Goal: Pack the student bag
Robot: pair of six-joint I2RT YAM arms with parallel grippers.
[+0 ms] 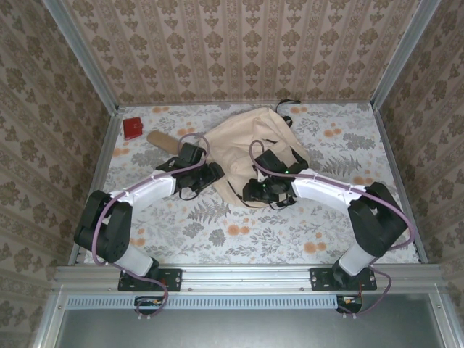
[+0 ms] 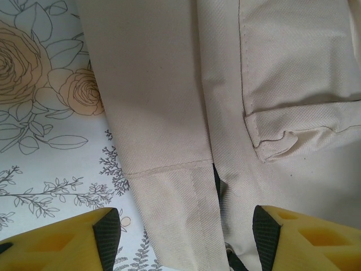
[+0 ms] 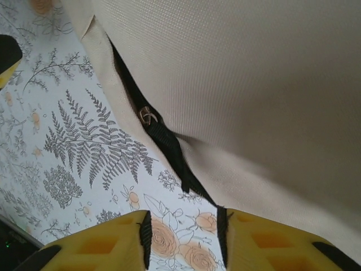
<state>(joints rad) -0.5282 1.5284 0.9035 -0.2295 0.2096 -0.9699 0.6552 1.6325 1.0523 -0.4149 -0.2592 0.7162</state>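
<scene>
Left claw (image 2: 186, 240) gapes wide over limp cloth of the student bag (image 2: 169, 84); right claw (image 3: 183, 237), narrowly open, empty, sits beside its black strap (image 3: 163, 138), likely the firmest hold.

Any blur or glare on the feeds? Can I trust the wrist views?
Top external: even light, no glare, student bag sharp, walls splay outward. Left wrist: bag weave crisp. Right wrist: black strap clear, fabric at lower right smeared, so trust it less.
</scene>
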